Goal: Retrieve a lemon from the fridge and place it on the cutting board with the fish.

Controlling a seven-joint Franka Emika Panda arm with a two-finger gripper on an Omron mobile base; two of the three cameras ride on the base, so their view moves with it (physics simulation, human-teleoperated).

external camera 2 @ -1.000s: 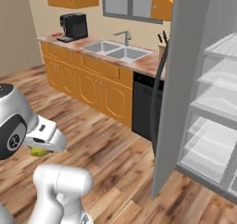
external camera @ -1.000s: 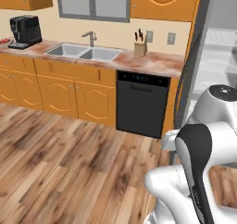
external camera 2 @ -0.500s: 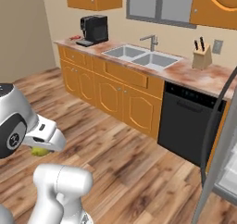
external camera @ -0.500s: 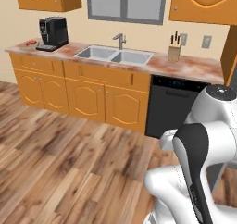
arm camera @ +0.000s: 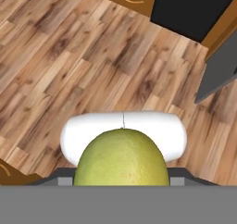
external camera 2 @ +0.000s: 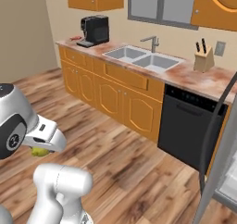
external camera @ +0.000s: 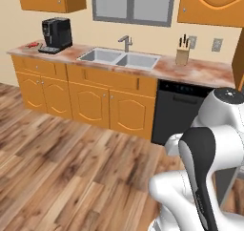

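My gripper (external camera 2: 42, 150) hangs low over the wooden floor, shut on the lemon (external camera 2: 40, 152), a yellow-green oval. In the hand view the lemon (arm camera: 120, 160) bulges between the jaws and hides the fingertips. The fridge (external camera 2: 221, 140) shows as a grey open door edge with a dark handle at the far right, and as a grey slab (arm camera: 218, 72) in the hand view. A small red fish (external camera: 31, 45) lies on the pale cutting board (external camera: 26, 48), on the counter left of the coffee machine, far from the gripper. The fish (external camera 2: 74, 38) also appears in the right base view.
A black coffee machine (external camera: 55, 34), a double sink (external camera: 119, 59) with a tap, and a knife block (external camera: 182, 55) stand along the marble counter. The black dishwasher (external camera: 177, 115) sits under it at the right. Orange cabinets run below. Open wooden floor (external camera: 66, 168) lies between me and the counter.
The whole picture has slid right: the base has turned away from the fridge toward the counter. The lemon stays in the shut gripper, held the same way.
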